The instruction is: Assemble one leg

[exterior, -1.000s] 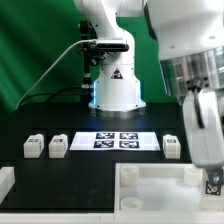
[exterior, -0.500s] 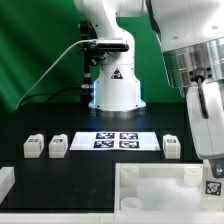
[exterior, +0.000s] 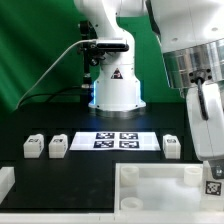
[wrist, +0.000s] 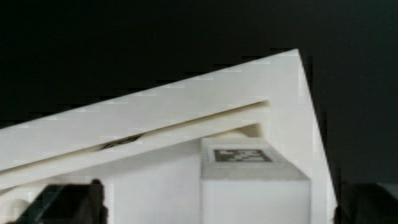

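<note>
My gripper (exterior: 211, 168) hangs over the right corner of the large white panel (exterior: 150, 185). One leg (exterior: 213, 186), a small white block with a tag, stands at that corner just under the fingertips. In the wrist view this leg (wrist: 249, 175) lies between my fingers (wrist: 71, 203), with a wide gap on one side, so the gripper (wrist: 222, 205) is open and not gripping it. Three more legs sit on the black table: two at the exterior view's left (exterior: 34, 147) (exterior: 58, 147) and one at the right (exterior: 172, 147).
The marker board (exterior: 115, 140) lies in the middle of the table in front of the robot base (exterior: 115, 90). A white part (exterior: 5, 180) shows at the exterior view's lower left edge. The panel (wrist: 160, 120) fills much of the wrist view.
My gripper has risen from the panel's right corner, and the leg's tag now shows below the fingers. Over the last half second nothing has visibly moved.
</note>
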